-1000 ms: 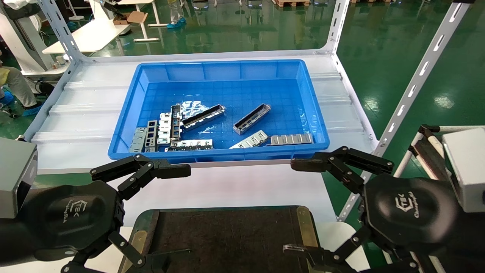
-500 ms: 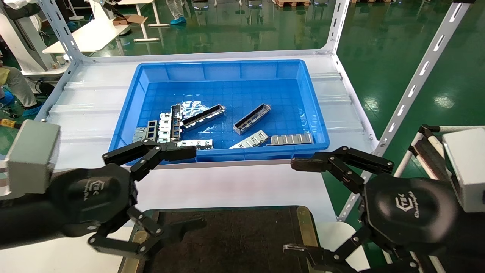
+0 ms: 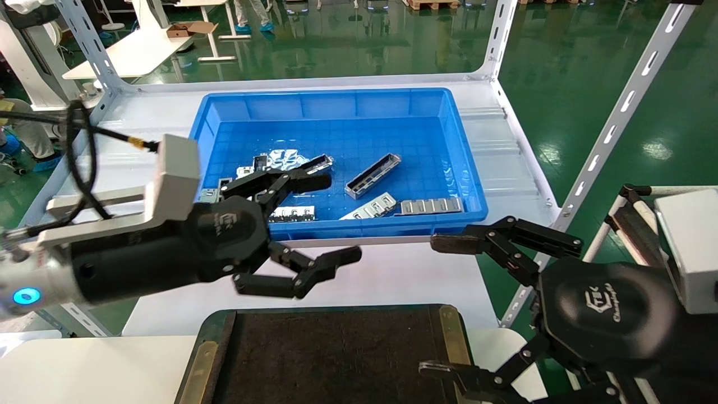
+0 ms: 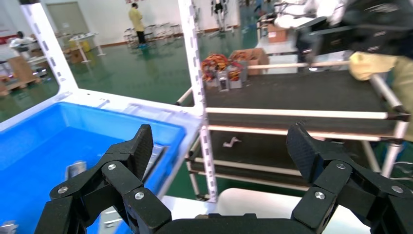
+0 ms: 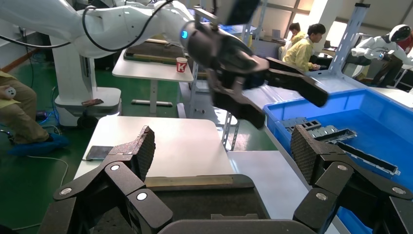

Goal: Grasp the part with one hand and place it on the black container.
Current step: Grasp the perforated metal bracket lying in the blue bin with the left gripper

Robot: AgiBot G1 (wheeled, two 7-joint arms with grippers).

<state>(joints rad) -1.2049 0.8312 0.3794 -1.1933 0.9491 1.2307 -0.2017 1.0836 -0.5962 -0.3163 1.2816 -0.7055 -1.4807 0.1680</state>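
Two slim silver channel parts lie in the blue bin (image 3: 348, 106). One part (image 3: 373, 175) is in plain sight mid-bin; the other (image 3: 318, 164) is half covered by my left gripper's upper finger. My left gripper (image 3: 338, 217) hovers open over the bin's front rim, holding nothing, and its wrist view shows the same open gripper (image 4: 220, 146) beside the bin (image 4: 48, 141). The black container (image 3: 336, 359) lies at the near edge, its mat bare. My right gripper (image 3: 437, 306) is parked open by the container's right side; its wrist view shows that gripper (image 5: 223, 146) above the container (image 5: 195, 195).
Flat perforated strips (image 3: 431, 206) and a foil bag (image 3: 283, 159) also lie in the bin. White slotted shelf posts (image 3: 617, 118) rise at the right, just beyond my right gripper. A white table (image 3: 84, 365) sits left of the container.
My left arm has swung from the container's near-left corner, forward and to the right, to the bin's front edge, staying open. The right arm has not moved.
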